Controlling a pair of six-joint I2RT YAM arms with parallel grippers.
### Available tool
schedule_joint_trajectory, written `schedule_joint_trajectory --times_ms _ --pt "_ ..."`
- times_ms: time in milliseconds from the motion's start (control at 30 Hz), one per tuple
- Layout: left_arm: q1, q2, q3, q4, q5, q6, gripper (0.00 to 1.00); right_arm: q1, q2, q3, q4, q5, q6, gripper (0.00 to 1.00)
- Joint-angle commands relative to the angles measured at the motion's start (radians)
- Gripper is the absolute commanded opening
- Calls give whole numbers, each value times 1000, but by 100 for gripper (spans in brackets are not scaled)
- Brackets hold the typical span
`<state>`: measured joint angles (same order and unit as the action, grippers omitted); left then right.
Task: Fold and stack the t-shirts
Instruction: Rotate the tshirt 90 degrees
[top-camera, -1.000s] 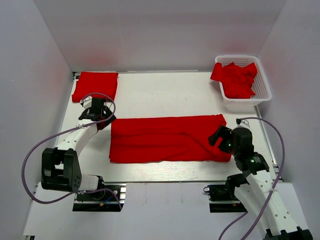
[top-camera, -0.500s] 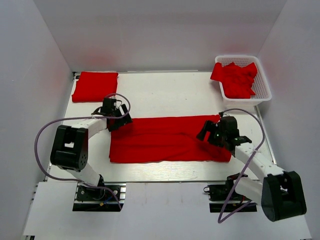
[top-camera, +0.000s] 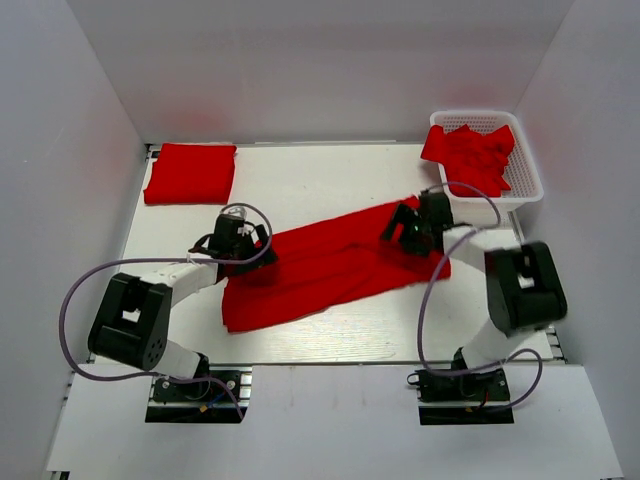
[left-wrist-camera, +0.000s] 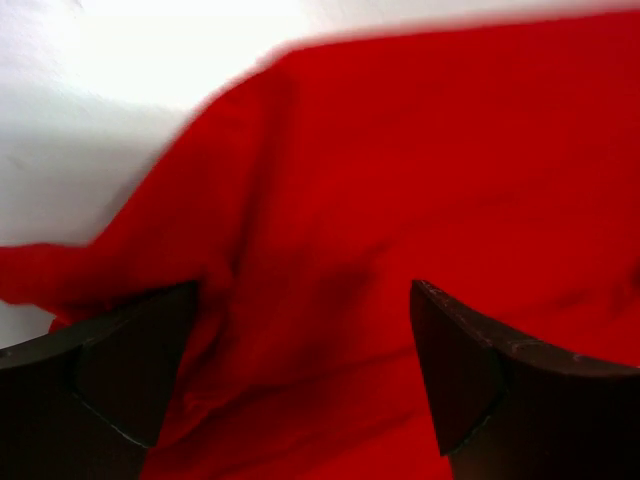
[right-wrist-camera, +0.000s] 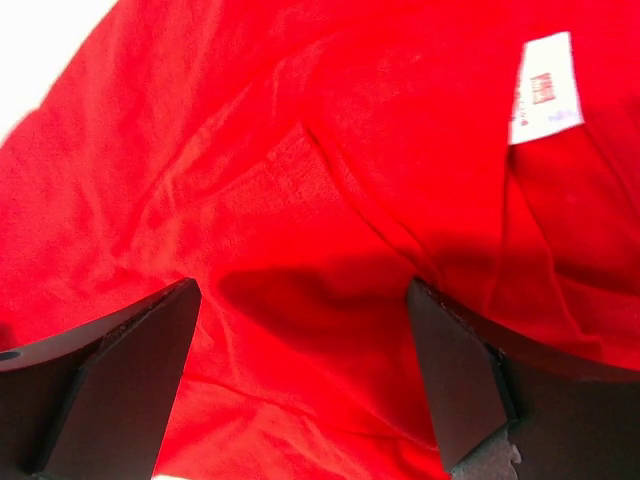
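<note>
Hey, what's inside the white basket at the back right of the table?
A crumpled heap of red t-shirts lies in the white basket. The heap hides the basket's floor, and how many shirts are in it cannot be told.

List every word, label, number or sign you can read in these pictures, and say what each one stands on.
White neck tag on the red t-shirt, right wrist view: a few lines of small red print, too blurred to read.
No other words, brands, numbers or signs show in any view.
</note>
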<state>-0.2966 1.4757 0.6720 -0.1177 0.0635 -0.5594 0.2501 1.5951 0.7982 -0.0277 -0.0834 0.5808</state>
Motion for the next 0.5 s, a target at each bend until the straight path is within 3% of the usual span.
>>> schedule_joint_trajectory --times_ms 0,100,200,267,367,467 --pt "-55 -7 -120 -315 137 -60 99 6 204 162 41 -68 5 90" --pt "-108 -55 -144 -371 239 -60 99 6 386 290 32 -157 -33 90" --pt "-163 -103 -155 -453 314 -60 99 15 551 554 58 -286 -67 90" --pt "-208 -103 -155 -424 434 -60 99 26 661 668 83 -337 -84 90" --pt "-287 -103 -155 -401 507 -69 99 52 756 924 28 -352 -113 90" --pt "-369 -114 -115 -401 594 -79 99 86 807 963 57 -340 -110 90"
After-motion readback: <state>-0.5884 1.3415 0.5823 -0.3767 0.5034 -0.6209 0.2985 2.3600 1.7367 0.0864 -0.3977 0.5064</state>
